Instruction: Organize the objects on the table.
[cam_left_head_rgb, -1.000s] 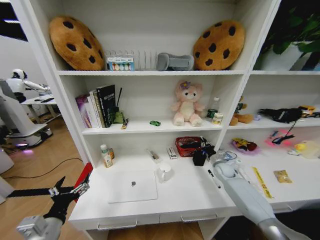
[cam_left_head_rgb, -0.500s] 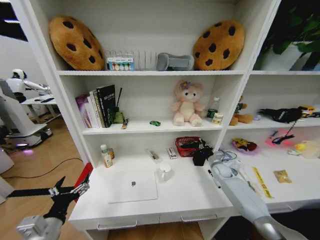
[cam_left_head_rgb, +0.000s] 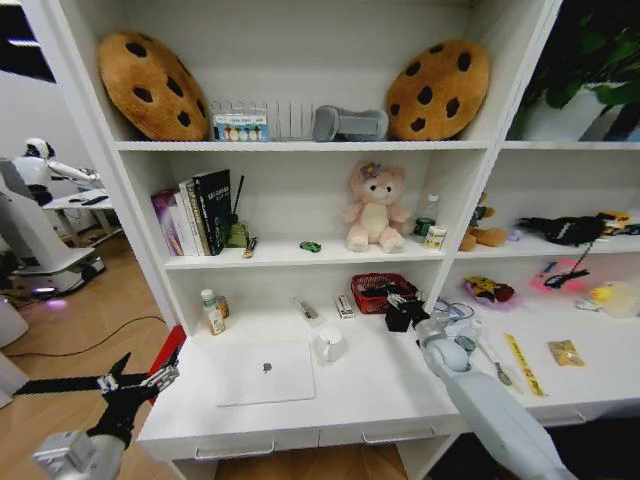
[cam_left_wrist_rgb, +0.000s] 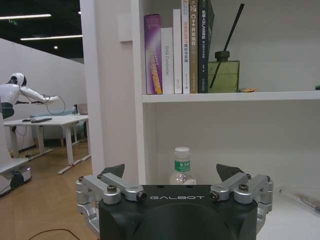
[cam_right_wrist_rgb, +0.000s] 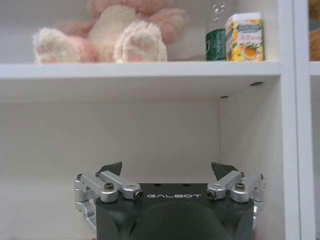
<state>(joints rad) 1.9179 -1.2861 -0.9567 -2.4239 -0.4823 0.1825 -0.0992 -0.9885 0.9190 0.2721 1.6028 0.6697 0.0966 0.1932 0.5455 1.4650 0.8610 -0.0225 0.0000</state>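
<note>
The silver laptop (cam_left_head_rgb: 266, 372) lies shut on the white table (cam_left_head_rgb: 370, 392), with a white mug (cam_left_head_rgb: 328, 345) beside it. My right gripper (cam_left_head_rgb: 405, 313) (cam_right_wrist_rgb: 167, 168) hovers open at the back of the table, just in front of a red basket (cam_left_head_rgb: 380, 290), holding nothing. A tan snack packet (cam_left_head_rgb: 566, 352) and a yellow strip (cam_left_head_rgb: 522, 364) lie to the right of my arm. A tiny green toy car (cam_left_head_rgb: 310, 246) and a green can (cam_left_head_rgb: 425, 226) (cam_right_wrist_rgb: 216, 44) sit on the shelf above. My left gripper (cam_left_head_rgb: 130, 385) (cam_left_wrist_rgb: 170, 172) stays open, parked off the table's left end.
Two small bottles (cam_left_head_rgb: 212, 312) stand at the table's back left. Books (cam_left_head_rgb: 195, 215), a pink plush toy (cam_left_head_rgb: 373, 208) and cookie cushions (cam_left_head_rgb: 150, 85) fill the shelves. Shelf uprights frame the bay. Mixed clutter (cam_left_head_rgb: 560, 275) covers the right shelf section.
My right forearm has shifted slightly left over the table and now covers the black pen seen earlier. The gripper has edged a little away from the red basket. The left arm has not moved.
</note>
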